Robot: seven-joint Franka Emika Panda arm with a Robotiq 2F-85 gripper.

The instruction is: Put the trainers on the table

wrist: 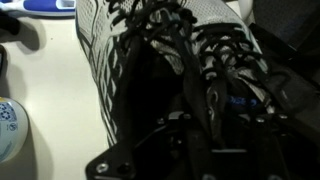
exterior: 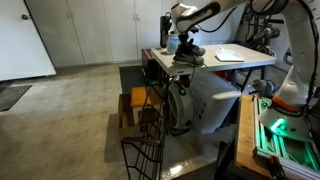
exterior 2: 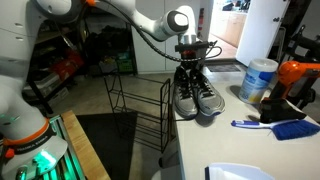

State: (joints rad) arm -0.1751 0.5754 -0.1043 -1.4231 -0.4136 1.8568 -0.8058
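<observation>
- Trainers [wrist: 160, 70] fill the wrist view, laces up (too close to be sharp).
- Wire rack [exterior 2: 140, 110] stands left of the table [exterior 2: 200, 150].
- Trainers sit side by side at the table's edge.
- Gripper [exterior 2: 190, 76] points down at a slant into them; I cannot tell whether it grips.

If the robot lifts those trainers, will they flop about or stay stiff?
Probably floppy up top: the trainers have soft-looking mesh and loose laces. Their pale soles likely stay stiffer. They sit near the edge of the table, so a hard push might tip one off.
</observation>
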